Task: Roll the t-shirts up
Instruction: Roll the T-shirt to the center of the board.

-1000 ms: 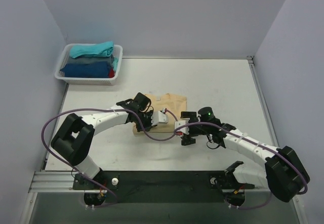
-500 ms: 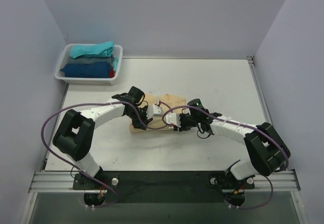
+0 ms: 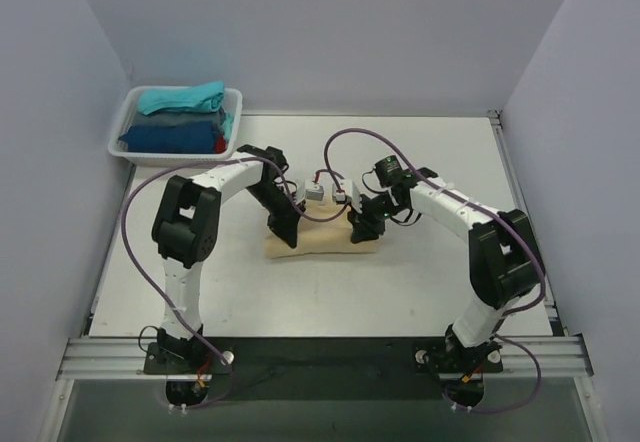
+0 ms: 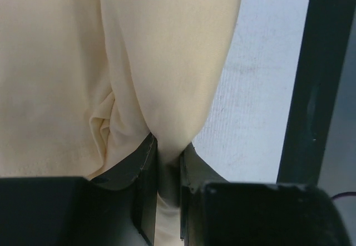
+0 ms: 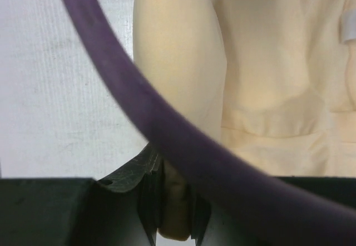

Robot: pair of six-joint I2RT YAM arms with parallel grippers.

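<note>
Tan t-shirt (image 3: 322, 242) is lying on the table (image 3: 430, 172) seen from overhead, its long axis running nine to three o'clock. The left gripper (image 3: 285, 227) is pinching the nine o'clock end and the right gripper (image 3: 362, 228) the three o'clock end, each arm nearest its own end.

Left wrist: fingers (image 4: 142, 168) are clenching a fold rising toward twelve.

Right wrist: its jaws are likewise clamping cloth behind a purple cable (image 5: 139, 107).
</note>
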